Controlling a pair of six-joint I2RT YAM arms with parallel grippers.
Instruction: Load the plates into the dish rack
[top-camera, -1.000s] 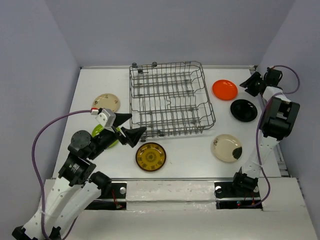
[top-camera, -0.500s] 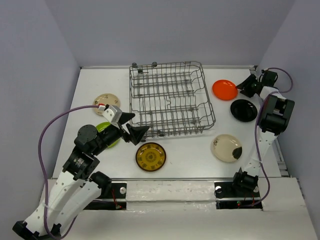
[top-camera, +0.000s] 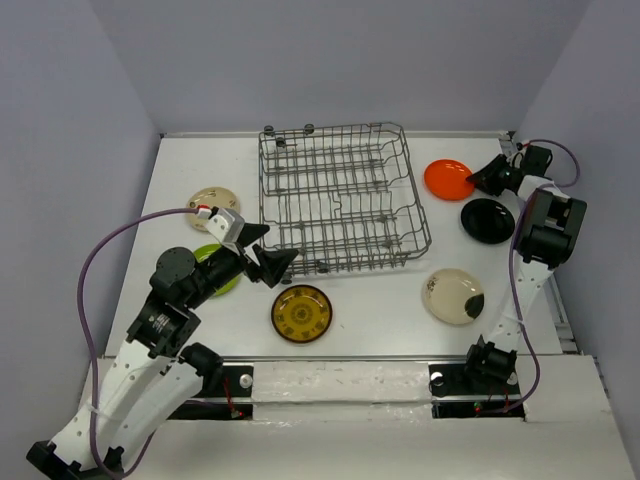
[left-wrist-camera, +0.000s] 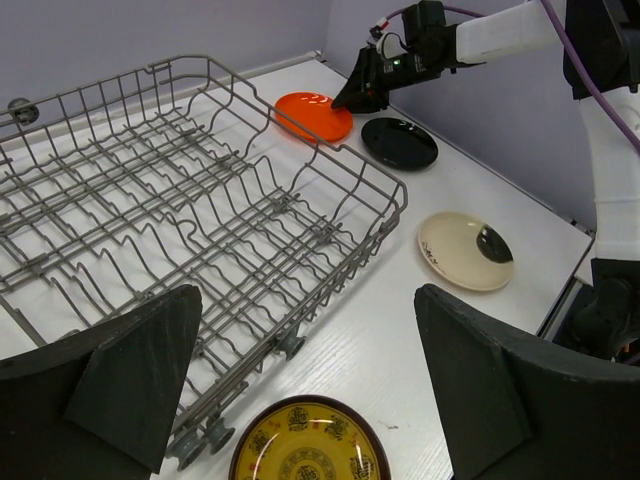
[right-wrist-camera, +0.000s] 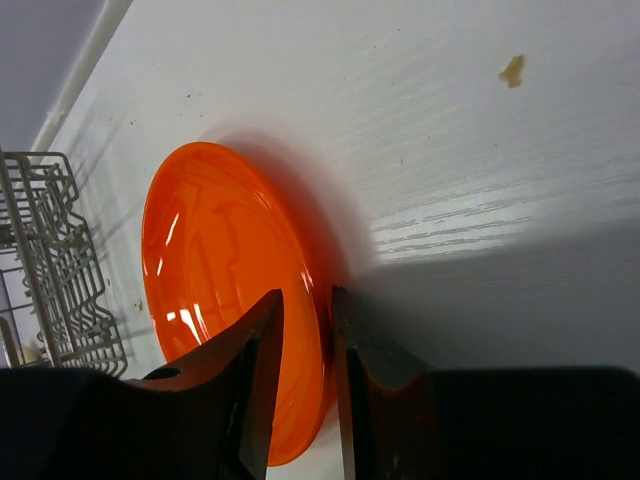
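The orange plate (top-camera: 449, 179) (right-wrist-camera: 220, 270) lies flat on the table right of the dish rack (top-camera: 345, 268). My right gripper (top-camera: 473, 180) (right-wrist-camera: 305, 293) has come in from the right and is shut on that plate's near rim, one finger over its inside and one against its outer edge. My left gripper (top-camera: 275, 247) (left-wrist-camera: 308, 292) hangs open and empty at the rack's front left corner, above the brown plate with yellow pattern (top-camera: 301, 313) (left-wrist-camera: 305, 450). The rack (left-wrist-camera: 330, 180) holds no plates.
A black plate (top-camera: 488, 220) and a cream plate with a black patch (top-camera: 452, 295) lie right of the rack. A cream plate with brown marks (top-camera: 212, 204) and a lime green plate (top-camera: 215, 272), half hidden by my left arm, lie to its left.
My right gripper moved left onto the orange plate's rim and its jaws narrowed around it. My left gripper shifted slightly right toward the rack's front, still open.
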